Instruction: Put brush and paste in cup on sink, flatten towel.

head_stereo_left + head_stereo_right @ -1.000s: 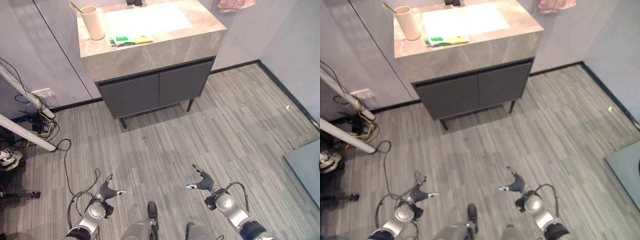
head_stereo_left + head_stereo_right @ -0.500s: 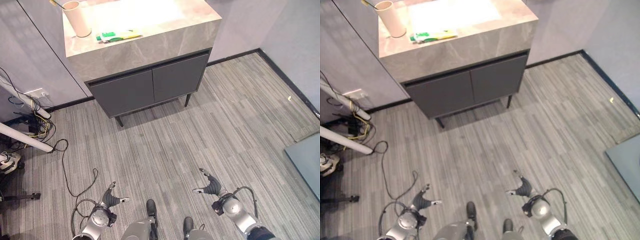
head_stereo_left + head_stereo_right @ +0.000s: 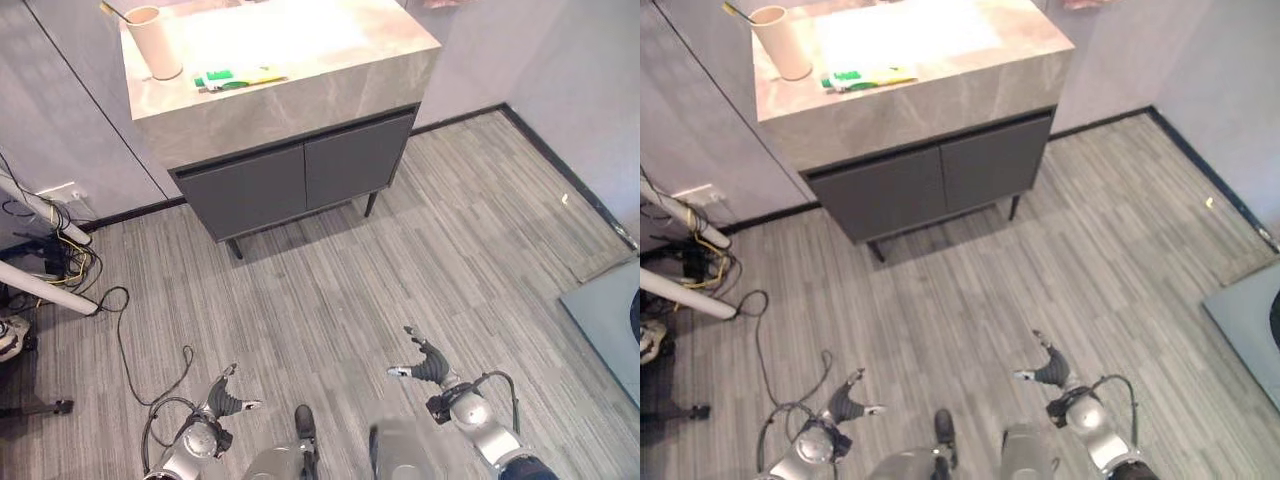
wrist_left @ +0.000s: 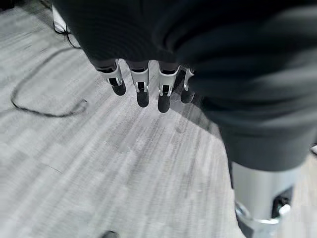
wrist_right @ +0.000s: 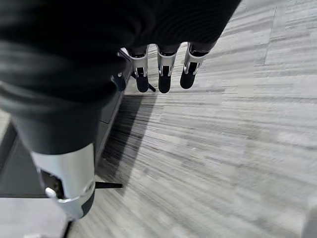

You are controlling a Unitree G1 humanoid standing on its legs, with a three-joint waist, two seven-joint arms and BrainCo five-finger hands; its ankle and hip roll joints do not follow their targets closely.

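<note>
**Two empty robot hands, and the sink well ahead**

Two robot hands hang low near the floor, neither carrying anything. Going from the left: the left robot hand (image 3: pixel 226 398) has its fingers (image 4: pixel 142 88) straight and relaxed over the grey plank floor (image 3: pixel 330 300), holding nothing. Far ahead, on the left part of the stone tabletop (image 3: pixel 300 85) of the sink cabinet (image 3: pixel 300 180), stands the pale cup (image 3: pixel 161 43) with a thin stick-like thing already leaning in it, probably the brush, though it is too small to be sure. Just beside the cup lies the green-and-white paste (image 3: pixel 238 77), flat on the tabletop. At the upper right edge a scrap of pink cloth, likely the towel (image 3: pixel 1080 4), is barely visible. The right robot hand (image 3: pixel 428 365) is likewise loose and empty.

The step in hand looks to be the approach. To do it well, the robot should close in squarely on the cabinet's left side, stopping where the paste is within easy reach, and lift the arm only once it stands steady, keeping clear of the cup so as not to tip it.
</note>
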